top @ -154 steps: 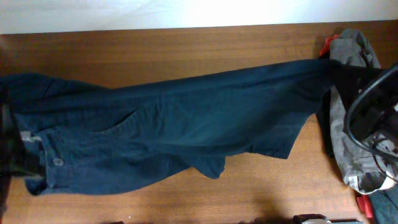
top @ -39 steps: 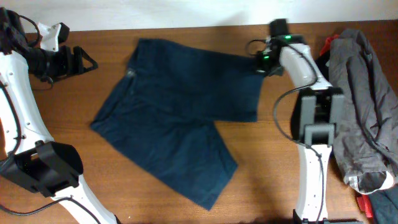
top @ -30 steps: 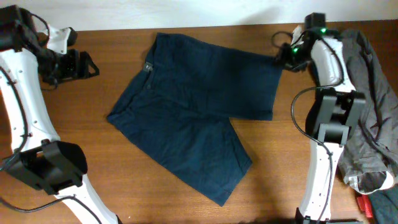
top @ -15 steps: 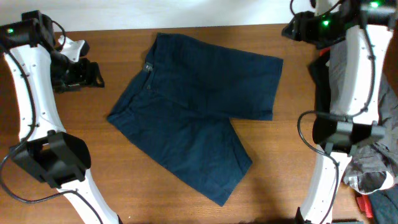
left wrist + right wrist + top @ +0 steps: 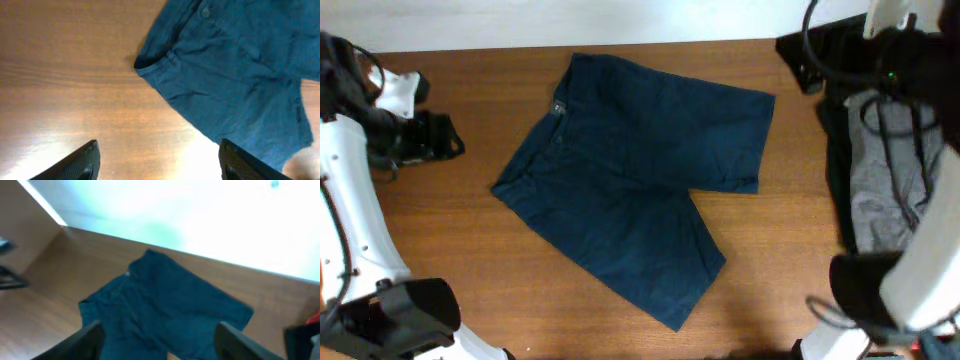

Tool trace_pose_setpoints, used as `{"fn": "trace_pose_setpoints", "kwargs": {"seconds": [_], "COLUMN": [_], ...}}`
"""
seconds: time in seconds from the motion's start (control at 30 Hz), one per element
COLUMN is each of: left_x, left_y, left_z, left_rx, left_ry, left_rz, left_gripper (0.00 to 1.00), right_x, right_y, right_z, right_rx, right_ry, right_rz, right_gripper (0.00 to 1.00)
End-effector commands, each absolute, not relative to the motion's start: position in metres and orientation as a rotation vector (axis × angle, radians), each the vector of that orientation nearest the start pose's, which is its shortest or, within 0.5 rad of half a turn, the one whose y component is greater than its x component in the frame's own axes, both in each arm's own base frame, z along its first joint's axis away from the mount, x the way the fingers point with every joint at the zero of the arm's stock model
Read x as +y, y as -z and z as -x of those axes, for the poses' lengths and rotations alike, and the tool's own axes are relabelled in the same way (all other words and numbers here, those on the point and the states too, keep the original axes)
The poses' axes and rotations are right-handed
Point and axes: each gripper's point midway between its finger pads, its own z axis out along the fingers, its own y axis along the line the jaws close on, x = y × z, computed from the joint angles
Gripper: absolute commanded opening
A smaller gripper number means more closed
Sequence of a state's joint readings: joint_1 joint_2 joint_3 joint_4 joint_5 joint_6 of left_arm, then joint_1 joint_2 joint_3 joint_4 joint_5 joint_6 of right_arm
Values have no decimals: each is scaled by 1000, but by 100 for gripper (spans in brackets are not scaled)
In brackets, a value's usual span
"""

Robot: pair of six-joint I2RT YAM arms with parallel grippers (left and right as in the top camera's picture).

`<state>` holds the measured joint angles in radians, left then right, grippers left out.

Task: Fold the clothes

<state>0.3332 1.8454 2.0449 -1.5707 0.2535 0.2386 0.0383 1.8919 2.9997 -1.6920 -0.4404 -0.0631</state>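
Wood-grain counter [image 5: 450, 250], pale wall behind. Left gripper [image 5: 158, 155] jaws wide, nothing between them, over bare wood left of the waistband. Right gripper [image 5: 159, 332] jaws wide, empty, raised above the far right side. Navy shorts [image 5: 630, 180] flat mid-counter, clear of both grippers, legs splayed rightward. Grey garment [image 5: 885, 190] at right edge.

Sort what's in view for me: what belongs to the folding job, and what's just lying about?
Job:
- shorts, navy, laid out unfolded on the table

Lying about:
- grey garment, at the table's right edge, partly hidden
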Motion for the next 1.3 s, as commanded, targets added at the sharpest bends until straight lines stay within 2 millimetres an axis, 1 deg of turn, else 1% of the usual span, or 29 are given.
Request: {"fn": "trace_pose_setpoints", "kwargs": {"seconds": [0.0, 0.03, 0.1, 0.17, 0.2, 0.23, 0.3, 0.33, 0.4, 0.43, 0.47, 0.57, 0.63, 0.67, 0.7, 0.8, 0.9, 0.93, 1.0, 1.03, 1.1, 1.2, 1.27], "left_x": [79, 79, 76, 71, 68, 65, 60, 58, 56, 57, 58, 62, 65, 64, 64, 63, 63, 63, 62, 62, 62, 62, 62], "left_y": [-167, -151, -125, -104, -94, -87, -73, -67, -59, -55, -54, -46, -39, -36, -33, -29, -28, -28, -28, -28, -28, -29, -29], "left_z": [-365, -370, -378, -380, -380, -381, -383, -386, -390, -391, -392, -391, -386, -383, -381, -378, -378, -378, -378, -378, -379, -380, -379], "left_rx": [2988, 2979, 2960, 2953, 2952, 2949, 2933, 2922, 2904, 2897, 2895, 2899, 2914, 2921, 2926, 2930, 2929, 2929, 2928, 2928, 2925, 2923, 2924], "left_ry": [331, 325, 315, 311, 311, 308, 300, 295, 270, 242, 231, 187, 160, 164, 166, 168, 167, 168, 172, 173, 171, 172, 172], "left_rz": [162, 150, 127, 100, 77, 49, 9, -4, -25, -32, -34, -33, -29, -28, -28, -27, -27, -27, -28, -28, -29, -30, -30], "left_gripper": [76, 75, 75, 76, 76, 76, 76, 76, 75, 75, 75, 75, 73, 71, 68, 64, 60, 57, 47, 45, 44, 43, 42], "right_x": [90, 95, 106, 112, 113, 113, 109, 107, 103, 101, 99, 96, 95, 95, 96, 104, 110, 109, 107, 106, 108, 113, 113], "right_y": [-486, -481, -462, -432, -414, -390, -347, -323, -286, -259, -248, -200, -170, -153, -141, -112, -91, -84, -70, -61, -48, -35, -29], "right_z": [-334, -333, -336, -344, -348, -352, -356, -357, -357, -356, -355, -342, -329, -320, -312, -291, -272, -266, -254, -249, -240, -227, -226], "right_rx": [2123, 2156, 2238, 2354, 2422, 2508, 2657, 2736, 2851, 2922, 2950, 3081, 3165, 3212, 3248, 3319, 3368, 3387, 3420, 3432, 3440, 3448, 3441], "right_ry": [-403, -425, -469, -480, -478, -470, -436, -418, -389, -376, -373, -359, -361, -369, -389, -492, -579, -579, -579, -580, -618, -697, -701], "right_rz": [279, 238, 205, 190, 185, 173, 142, 127, 108, 102, 95, 73, 60, 52, 58, 63, 110, 104, 93, 89, 79, 61, 62], "right_gripper": [81, 84, 86, 87, 87, 87, 87, 85, 84, 84, 84, 84, 84, 81, 80, 77, 71, 65, 59, 55, 53, 45, 45]}}
